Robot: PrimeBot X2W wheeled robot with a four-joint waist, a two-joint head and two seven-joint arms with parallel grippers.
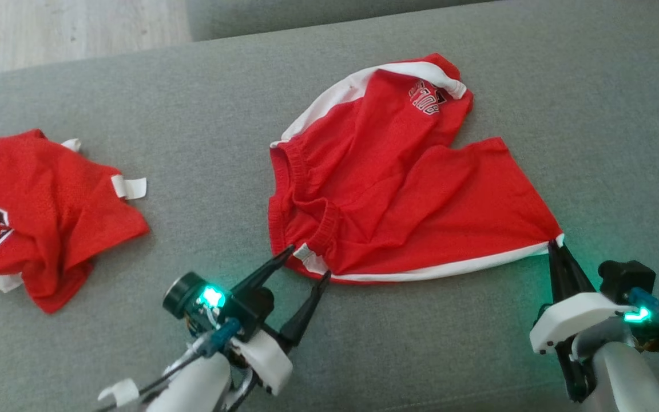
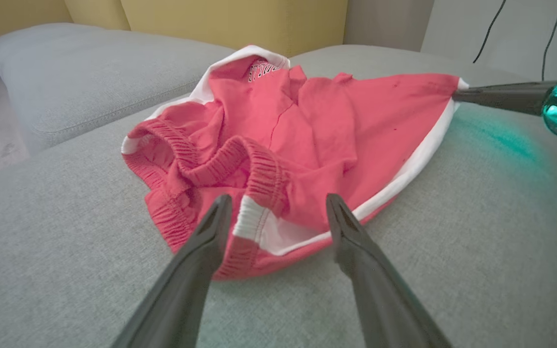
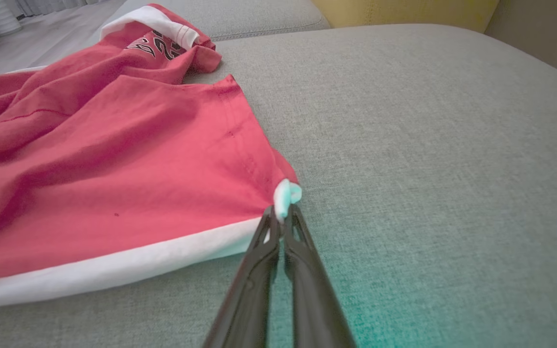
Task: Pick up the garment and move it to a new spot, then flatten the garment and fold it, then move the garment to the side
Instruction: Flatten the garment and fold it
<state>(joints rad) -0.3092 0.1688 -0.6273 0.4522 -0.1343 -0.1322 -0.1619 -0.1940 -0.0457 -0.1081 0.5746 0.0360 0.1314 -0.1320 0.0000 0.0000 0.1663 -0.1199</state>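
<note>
Grey sofa cushion (image 1: pixel 421 343) fills the work area, with pale wood floor (image 1: pixel 49 28) beyond its far left edge. On the cushion lies the garment (image 1: pixel 398 194), a pair of red mesh shorts with white side trim, rumpled at the waistband and spread wider toward the right.

The left gripper (image 1: pixel 310 261) stands wide, its 2 fingers straddling the near white-trimmed corner of the elastic waistband (image 2: pixel 259 179), 1 to each side of it. The right gripper (image 1: pixel 554 246) is pinched tight on the white corner of the leg hem (image 3: pixel 285 193).

Black-and-white lettering (image 1: pixel 425 98) sits on the far leg, too creased to read. A red jersey (image 1: pixel 43 212) lies crumpled well apart on the left, its black-and-white print only partly seen.
</note>
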